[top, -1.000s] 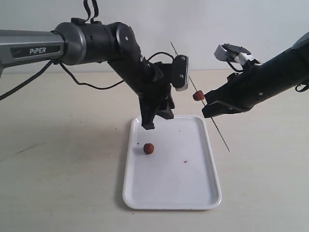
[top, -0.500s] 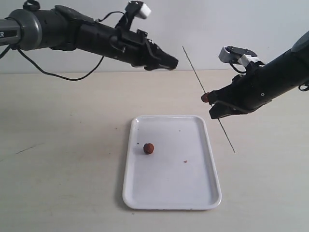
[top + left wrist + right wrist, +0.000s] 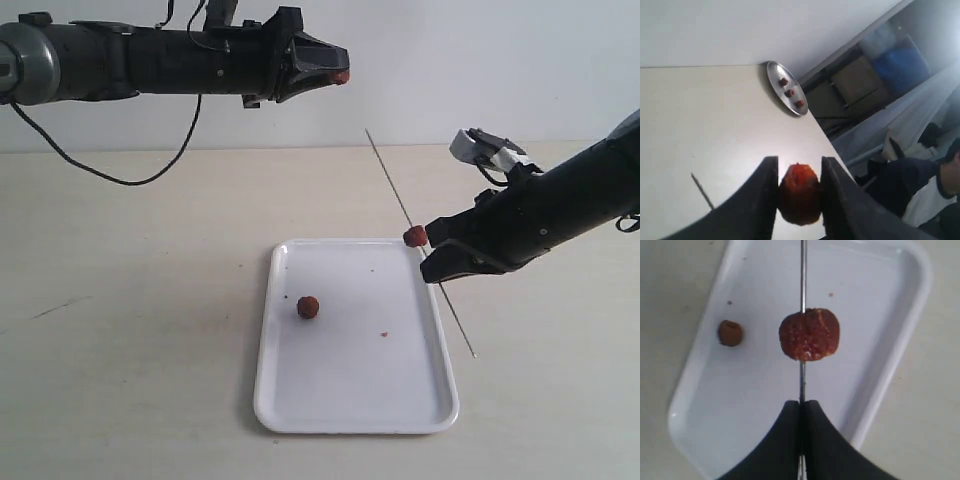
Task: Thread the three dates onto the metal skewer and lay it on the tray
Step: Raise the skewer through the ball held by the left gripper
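Metal skewer (image 3: pixel 390 178) pinched tight in right gripper (image 3: pixel 801 407), one threaded date (image 3: pixel 809 335) aboard; left gripper (image 3: pixel 336 75) clamps second date (image 3: pixel 800 194). Centre it on the tip, push straight.

Sitting midway across the table (image 3: pixel 120 350): the tray (image 3: pixel 350 390). Lying in the tray's far-left part: a loose date (image 3: pixel 308 307). Slanting over the tray's far-right corner, running from high and far down to near-right, clamped in the right gripper (image 3: pixel 433 268): the metal skewer (image 3: pixel 390 178). Sitting on it just above that gripper: a skewered date (image 3: pixel 414 236). Hanging high over the tray's far middle, pinched in the left gripper (image 3: pixel 336 76): a third date (image 3: pixel 799 195).
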Controlling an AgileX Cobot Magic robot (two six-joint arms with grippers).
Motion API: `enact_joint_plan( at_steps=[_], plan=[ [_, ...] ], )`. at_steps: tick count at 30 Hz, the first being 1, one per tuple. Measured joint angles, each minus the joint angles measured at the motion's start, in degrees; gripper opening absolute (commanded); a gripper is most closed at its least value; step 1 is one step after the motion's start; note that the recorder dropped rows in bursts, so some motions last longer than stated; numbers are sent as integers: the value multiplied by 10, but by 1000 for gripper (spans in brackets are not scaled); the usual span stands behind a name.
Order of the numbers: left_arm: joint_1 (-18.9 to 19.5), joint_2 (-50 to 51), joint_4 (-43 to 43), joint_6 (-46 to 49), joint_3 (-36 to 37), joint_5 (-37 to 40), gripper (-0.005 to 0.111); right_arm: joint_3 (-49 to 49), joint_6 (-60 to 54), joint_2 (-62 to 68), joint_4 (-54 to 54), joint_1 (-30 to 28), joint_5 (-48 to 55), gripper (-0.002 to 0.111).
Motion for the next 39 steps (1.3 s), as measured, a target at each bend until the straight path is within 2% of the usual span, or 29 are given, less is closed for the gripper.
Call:
enact_joint_plan(
  at_steps=[8,21,39],
  plan=[
    [0,31,-41,-33,0,-10,30,24,-99,0,99,0,43,0],
    [0,34,-47,-36,0,-65,30,29,-135,0,131,0,66,0],
    [0,34,-23,-36,0,-61,30,29,-163,0,153,0,74,0]
  ],
)
